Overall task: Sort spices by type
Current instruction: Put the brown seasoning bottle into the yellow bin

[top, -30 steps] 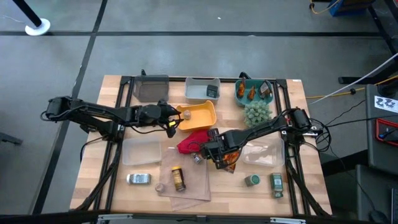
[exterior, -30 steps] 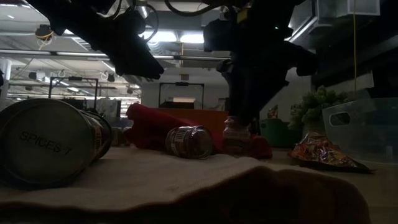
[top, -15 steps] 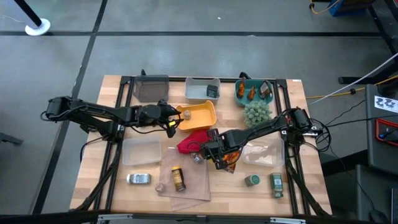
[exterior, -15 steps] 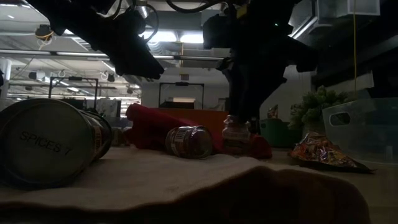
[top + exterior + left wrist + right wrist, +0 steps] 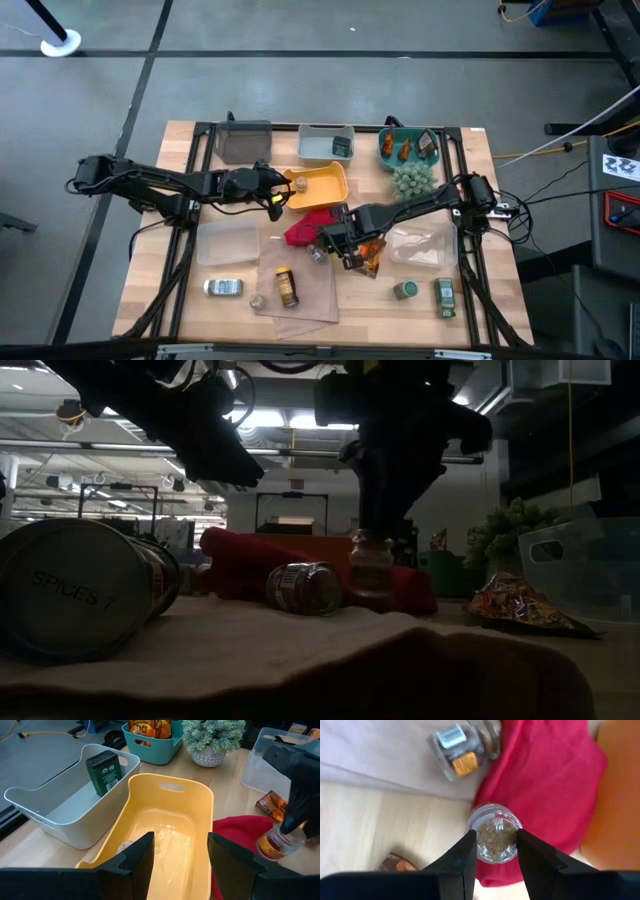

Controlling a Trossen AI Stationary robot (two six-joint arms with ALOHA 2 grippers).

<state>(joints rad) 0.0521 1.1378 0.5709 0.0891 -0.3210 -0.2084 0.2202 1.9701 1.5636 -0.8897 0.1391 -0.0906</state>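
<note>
My right gripper (image 5: 335,245) points down beside the red cloth (image 5: 305,228), shut on a small clear spice jar (image 5: 370,568) with brown contents. A second clear jar (image 5: 465,745) lies on its side on the tan cloth (image 5: 300,290). A silver tin (image 5: 223,288), a yellow-capped brown bottle (image 5: 287,287), a tan-topped pot (image 5: 258,300), two green-lidded jars (image 5: 404,290) and a foil sachet (image 5: 520,605) lie around. My left gripper (image 5: 180,865) hangs open over the yellow bin (image 5: 320,183). My right gripper pinches the small jar between its two fingers (image 5: 462,860), one on each side of the jar's upper part (image 5: 479,840). The fingers come from above, pointing steeply down. The jar stays upright below them, raised a little beside the red cloth.
Along the far edge stand a grey bin (image 5: 243,140), a white bin (image 5: 310,150) with a dark tin (image 5: 341,147), and a teal bin (image 5: 385,150) with sachets. A fuzzy green plant (image 5: 413,180) stands near it. Clear bins (image 5: 228,243) (image 5: 425,245) flank the middle.
My right gripper has risen a little with the small jar and drifted slightly toward the table's left. The jar stays upright and now sits higher against the red cloth.
</note>
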